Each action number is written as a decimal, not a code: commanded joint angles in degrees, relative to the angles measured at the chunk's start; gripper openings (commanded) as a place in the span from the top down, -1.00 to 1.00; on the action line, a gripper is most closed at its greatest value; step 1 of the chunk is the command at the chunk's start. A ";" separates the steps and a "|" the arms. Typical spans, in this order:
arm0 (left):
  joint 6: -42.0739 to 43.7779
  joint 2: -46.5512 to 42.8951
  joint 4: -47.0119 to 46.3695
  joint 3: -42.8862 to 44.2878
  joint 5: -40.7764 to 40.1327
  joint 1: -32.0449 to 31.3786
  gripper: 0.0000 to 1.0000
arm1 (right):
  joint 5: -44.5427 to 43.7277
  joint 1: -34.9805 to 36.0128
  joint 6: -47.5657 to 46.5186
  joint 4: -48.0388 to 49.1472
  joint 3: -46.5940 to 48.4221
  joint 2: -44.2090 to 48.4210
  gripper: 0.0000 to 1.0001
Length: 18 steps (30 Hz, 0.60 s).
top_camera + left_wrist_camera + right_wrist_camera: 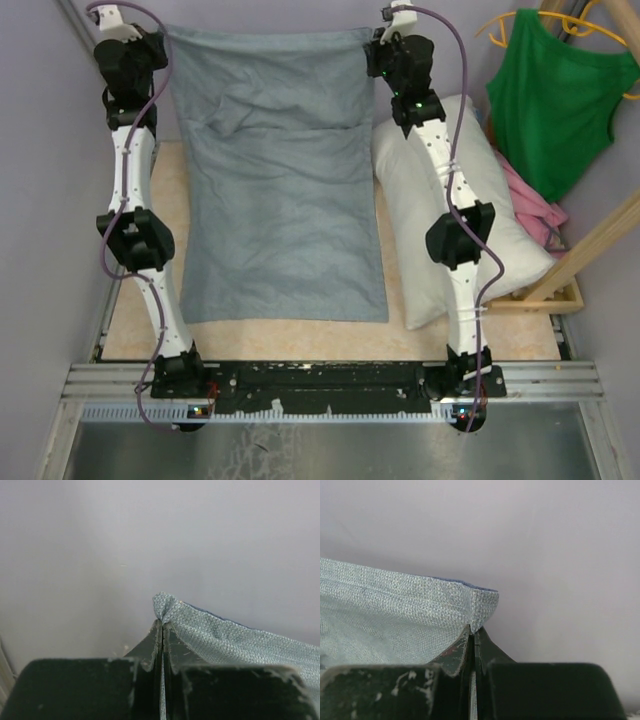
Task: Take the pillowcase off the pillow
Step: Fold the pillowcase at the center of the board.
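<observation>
- Top external view: the pale grey-blue cloth pillowcase (pixel 275 200) is stretched by its two far corners between the left tool (pixel 160 40) and the right tool (pixel 378 48). Its lower part lies flat on the beige bench (pixel 150 300).
- The big plump white rectangular pillow (pixel 412 230) lies just beside the pillowcase on its right, partly under the right arm and outside the cloth. By that, the removal looks all but done.
- A green tank top (pixel 560 100) on a hanger and a crumpled pink garment (pixel 530 205) sit beyond the pillow.
- Risk seen here: the right arm crosses over the pillow. A low or sideways move could shove it into the pink garment or drag the cloth's edge across it.
- Left wrist view: the left tool (pixel 161 622) has its jaws pressed together on a small bunched tip of the pillowcase (pixel 240 640). The plain pale wall (pixel 100 555) is behind.
- Risk here: very little cloth sits above the jaws. A tug from the cloth's weight or from the other arm could pull the corner free.
- Right wrist view: the right tool (pixel 472 630) is likewise clamped tight, on the hemmed corner of the pillowcase (pixel 385 615), again by a narrow bite.
- Risk here: if the arms spread further, the taut top edge could slip from one grip, and the cloth would fall unevenly.
</observation>
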<state>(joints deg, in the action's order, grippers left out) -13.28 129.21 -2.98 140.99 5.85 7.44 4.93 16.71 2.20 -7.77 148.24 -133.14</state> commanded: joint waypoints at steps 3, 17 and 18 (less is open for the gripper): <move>-1.67 -2.12 -5.67 1.62 3.86 0.96 1.00 | 0.54 -2.03 -0.90 5.06 3.44 7.09 1.00; 2.46 -27.14 6.09 -38.26 -1.37 1.04 0.99 | -2.39 -2.03 3.78 13.17 -49.60 37.22 1.00; 2.73 -28.96 6.95 -40.99 -2.64 1.02 0.99 | -2.24 -2.08 4.52 13.71 -53.45 40.63 1.00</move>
<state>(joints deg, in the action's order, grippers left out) -13.19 108.66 1.28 106.45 9.37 7.44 5.85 15.44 4.38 -1.87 105.45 -105.01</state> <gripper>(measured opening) 0.005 0.006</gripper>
